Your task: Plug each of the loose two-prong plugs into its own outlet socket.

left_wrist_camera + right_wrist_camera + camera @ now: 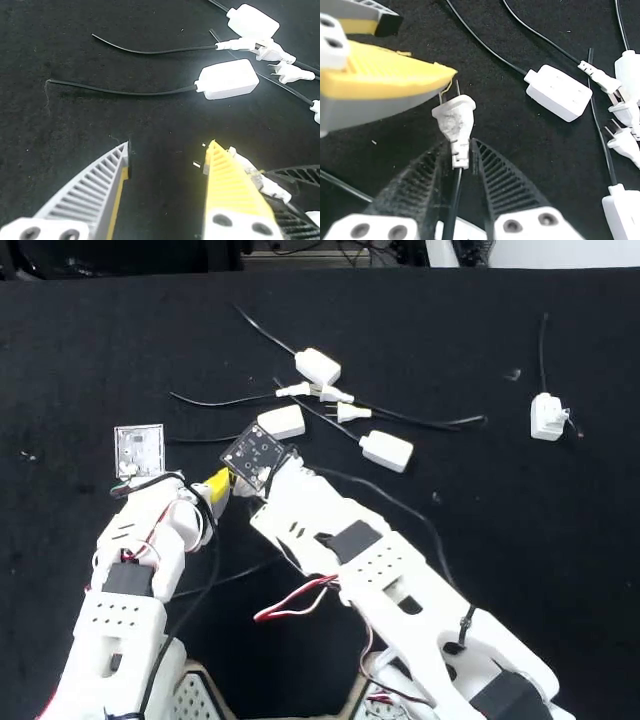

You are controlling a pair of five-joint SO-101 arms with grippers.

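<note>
We find the left gripper (169,149) over the black worktop (500,540), left of centre and nearer the front edge. Its jaws stand wide apart, one finger grey and one yellow, and they have hold of nothing.

Just to its right is the held plug (454,117), a white two-prong plug. Its prongs point at the underside of the left gripper's yellow finger. We cannot tell whether they touch it.

The right gripper (459,147) has its black ribbed jaws closed down to a narrow gap on the neck of the held plug. The black cord (451,200) runs back between the fingers.

Toward the middle of the worktop, on the far side of both grippers, lie three white sockets:
- The nearest socket (282,422) lies flat, and we see nothing plugged into it.
- The second socket (318,365) lies beyond it, toward the far edge.
- The third socket (386,450) lies to their right.

Among these sockets are three loose plugs (335,395), close together with their thin black cords crossing. They lie just beside the second socket. We cannot tell whether any prong is seated in it.

Well apart from the rest, near the right edge, sits a lone socket (547,417), with its cord running toward the far edge. What it holds is too small for us to make out.
</note>
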